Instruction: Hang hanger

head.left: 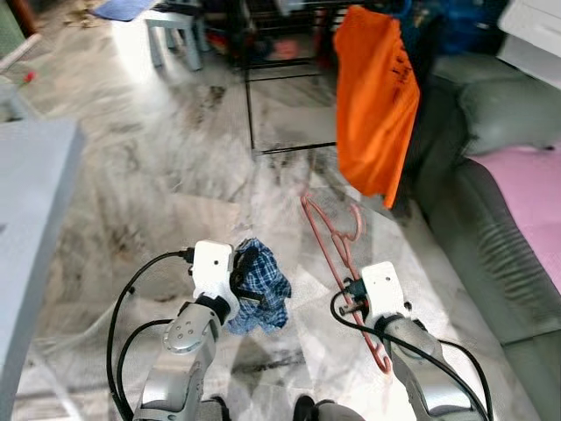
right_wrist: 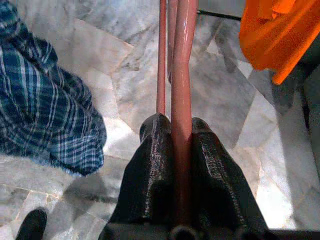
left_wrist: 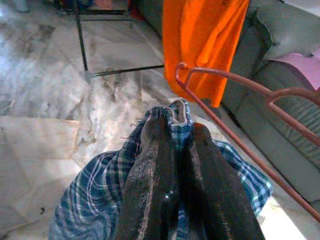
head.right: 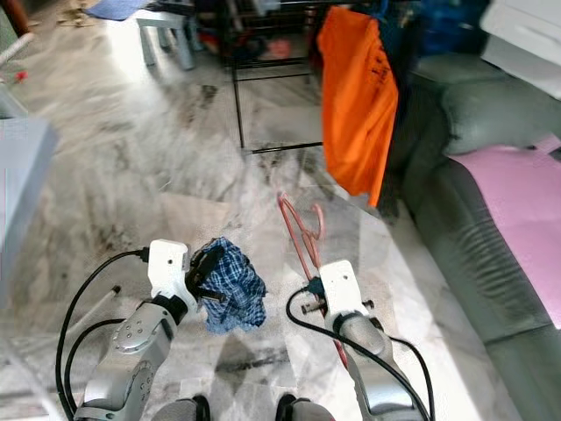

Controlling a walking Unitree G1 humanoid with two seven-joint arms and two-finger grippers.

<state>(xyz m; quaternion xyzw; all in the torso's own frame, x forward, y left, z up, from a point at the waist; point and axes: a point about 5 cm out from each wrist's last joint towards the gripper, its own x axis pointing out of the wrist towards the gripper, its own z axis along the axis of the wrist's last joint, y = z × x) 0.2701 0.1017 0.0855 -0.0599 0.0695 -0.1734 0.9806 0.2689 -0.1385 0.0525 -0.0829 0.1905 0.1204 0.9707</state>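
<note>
Left eye view: left gripper (head.left: 241, 282) is raised over the marble floor (head.left: 158, 175), fingers closed on a bunched blue plaid cloth (head.left: 259, 288) that hangs below them. Right gripper (head.left: 351, 294) is level w/ it, just to the robot's right, fingers clamped on a red-pink hanger (head.left: 331, 237). Hanger runs fwd from the grip toward a black rack (head.left: 250, 96); its other end sticks back past the wrist, beside the forearm. An orange shirt (head.left: 377, 101) hangs on the rack ahead & right of the hanger tip, not touching it. Grey sofa (head.left: 491, 246) w/ a pink cover (head.left: 526, 184) on the right, grey table (head.left: 31, 210) on the left, small stool (head.left: 175, 35) far back.

Right eye view: same layout. Cloth and hanger near each other but apart; hanger tip short of the shirt hem.

Left wrist view: both black fingers (left_wrist: 150, 180) pressed together, no gap, w/ the cloth's waistband edge pinched at the tips & plaid fabric spilling to either side. Hanger bar crosses just beyond, orange shirt and sofa behind it.

Right wrist view: two fingers (right_wrist: 152, 170) shut tight around one hanger bar, which runs straight out between them; a 2nd thinner bar sits beside it. Plaid cloth off to one side, shirt hem to the other. A black shoe (right_wrist: 31, 225) shows on the floor in the corner.
</note>
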